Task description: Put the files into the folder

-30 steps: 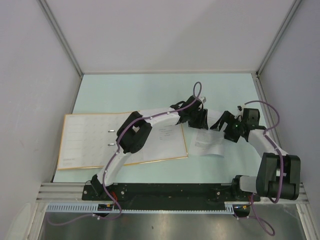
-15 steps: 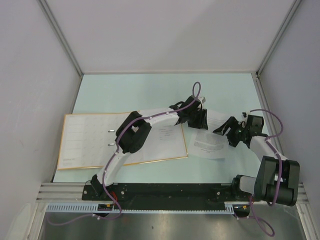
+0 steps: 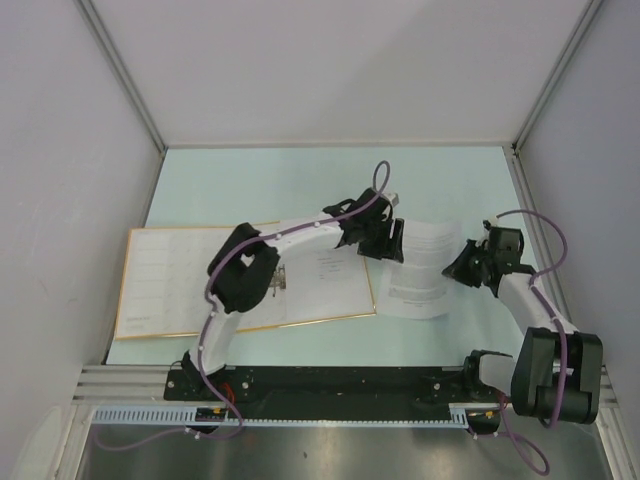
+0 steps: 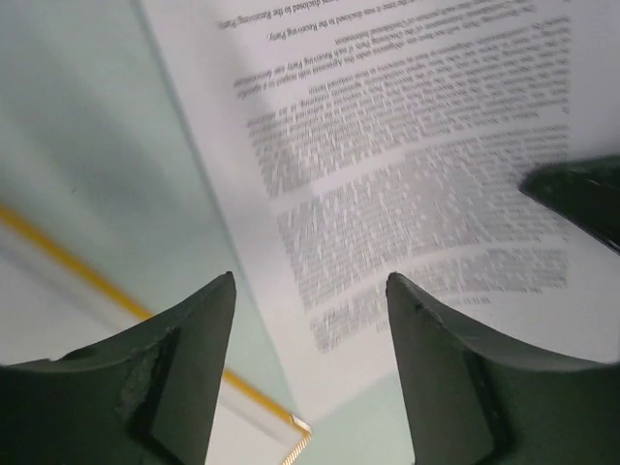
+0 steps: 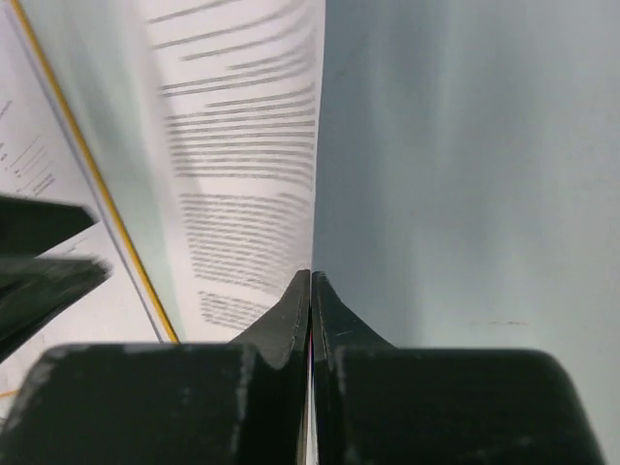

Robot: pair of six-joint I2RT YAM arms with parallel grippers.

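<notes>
The folder lies open on the left of the table, orange-yellow rim around pale pages, with a printed sheet on its right half. A loose sheet of the files lies just right of the folder. My right gripper is shut on that sheet's right edge; in the right wrist view the jaws pinch the paper, which rises edge-on. My left gripper stands open above the sheet's left edge, its fingers straddling the paper near the folder's corner.
Grey walls close in the table on the left, back and right. The metal rail with the arm bases runs along the near edge. The folder's ring mechanism sits by the left arm's elbow.
My right gripper has closed on the loose sheet's right edge after pulling back to the right. My left gripper has opened wider and shifted slightly left over the sheet.
</notes>
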